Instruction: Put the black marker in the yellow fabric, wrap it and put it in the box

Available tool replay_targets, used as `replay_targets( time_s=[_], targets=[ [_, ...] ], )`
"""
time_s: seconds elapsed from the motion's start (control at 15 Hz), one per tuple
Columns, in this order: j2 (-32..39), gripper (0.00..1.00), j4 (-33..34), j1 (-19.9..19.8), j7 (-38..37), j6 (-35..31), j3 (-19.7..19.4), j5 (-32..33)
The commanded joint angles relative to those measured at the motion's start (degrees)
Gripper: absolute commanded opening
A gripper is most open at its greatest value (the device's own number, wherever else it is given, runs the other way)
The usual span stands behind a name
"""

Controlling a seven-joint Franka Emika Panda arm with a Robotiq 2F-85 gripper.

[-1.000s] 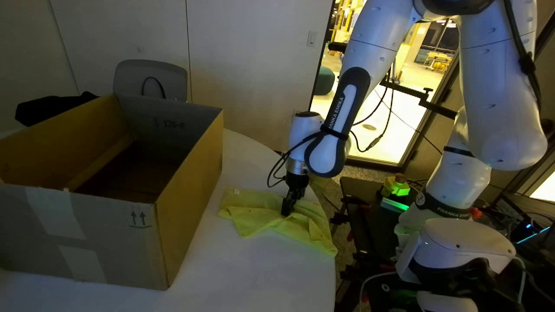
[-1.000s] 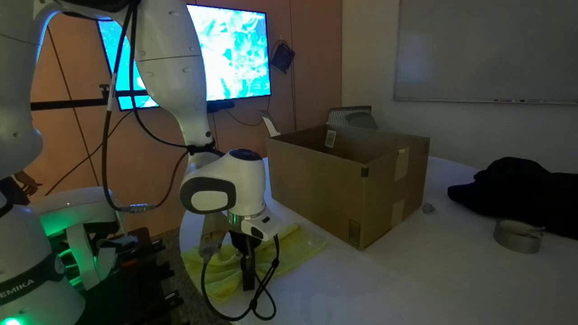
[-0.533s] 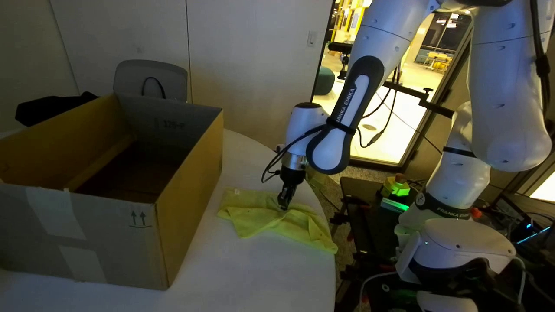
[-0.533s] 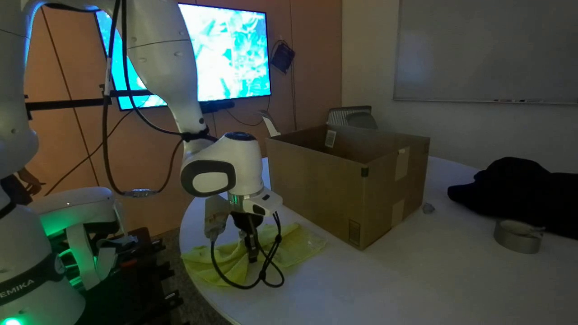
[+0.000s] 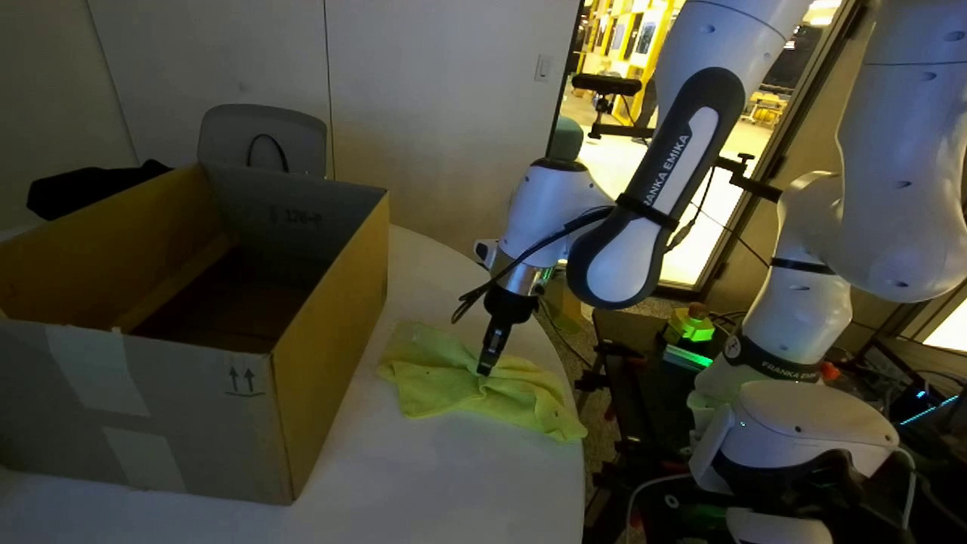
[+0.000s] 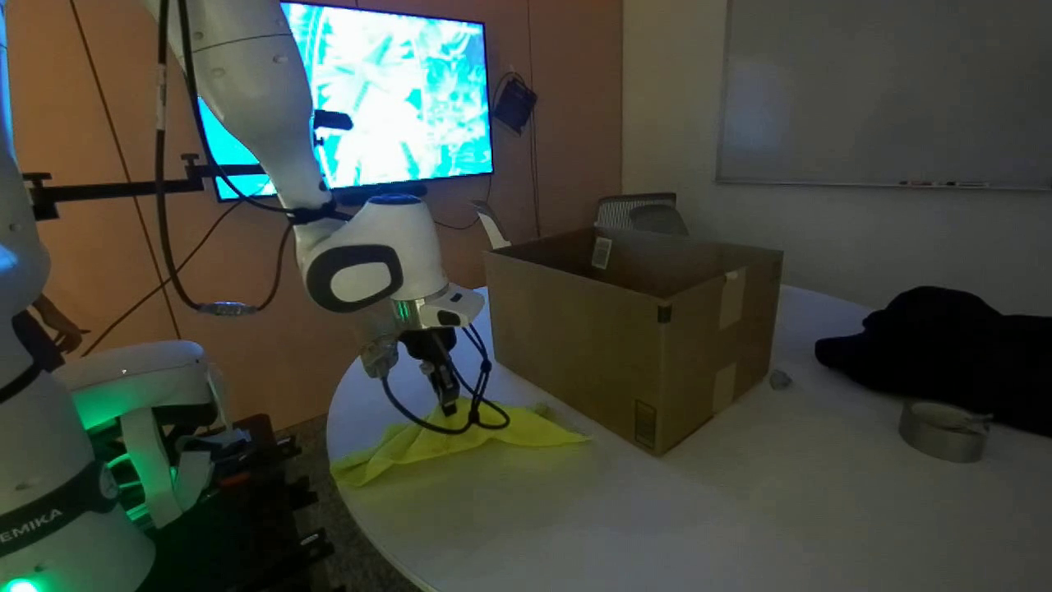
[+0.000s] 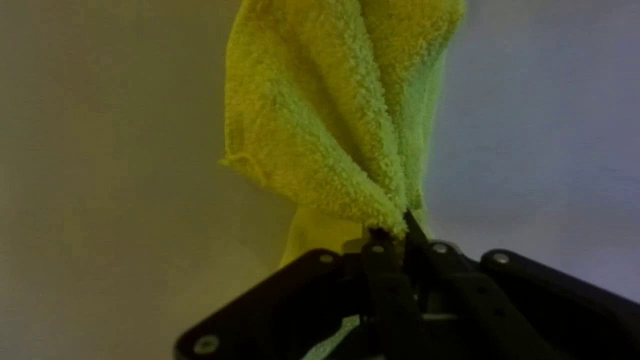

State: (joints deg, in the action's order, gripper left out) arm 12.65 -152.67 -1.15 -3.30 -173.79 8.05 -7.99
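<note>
- The white counter [image 5: 446,483] has a round edge and sits under the box [image 5: 329,351].
- The robot arm [image 5: 676,170], white and black, bends down beside the box; EMIKA can be read on it in both exterior views.
- The box is brown and open on top, and its dark floor shows inside.
- The yellow cloth [image 5: 449,391] is fuzzy and crumpled and lies just beside the box, its middle up in a small peak.
- The end effector [image 7: 393,227], near the box, pinches a fold of the yellow cloth.
- A white sticker [image 6: 602,253], too small to read, is on the box's inside wall.
- Two arrows [image 5: 242,380] on the box's outside point up.
</note>
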Motion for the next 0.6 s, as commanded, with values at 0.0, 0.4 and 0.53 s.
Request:
replay_targets(
  time_s=[0.0,0.4,0.53],
  targets=[
    [-2.17,0.09,-1.11,4.05,-1.29,-1.28,0.47,0.58],
    [3.52,0.34,2.32,13.47,-5.88,1.39,-2.78,6.17],
    [4.39,0.46,3.06,14.84,-6.27,1.69,-1.92,6.34]
  ],
)
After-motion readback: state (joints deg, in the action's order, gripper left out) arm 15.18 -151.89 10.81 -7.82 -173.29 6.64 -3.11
